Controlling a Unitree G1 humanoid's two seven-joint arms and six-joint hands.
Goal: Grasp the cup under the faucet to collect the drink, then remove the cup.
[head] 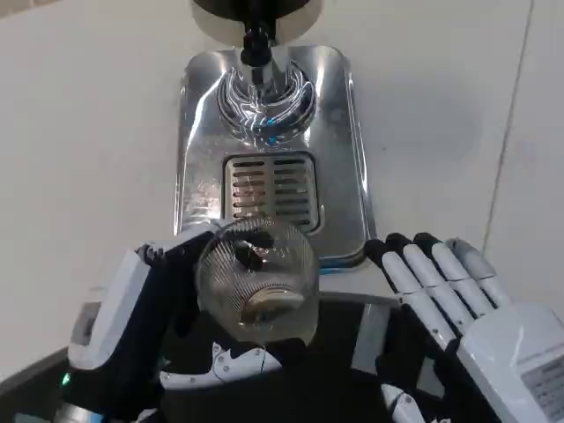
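A clear ribbed glass cup (257, 282) sits in my left hand (145, 322), whose fingers wrap its left side; a little brownish liquid shows at its bottom. The cup is over the near edge of the shiny metal drip tray (198, 132), below the slotted grate (271, 189). The black faucet spout (256, 44) stands at the far end of the tray, well beyond the cup. My right hand (458, 308) hovers to the right of the cup with fingers straight and apart, holding nothing.
The dispenser's dark round base (256, 9) sits at the top edge. White table (79, 132) spreads on both sides of the tray. A dark part of my body (282, 379) fills the bottom middle.
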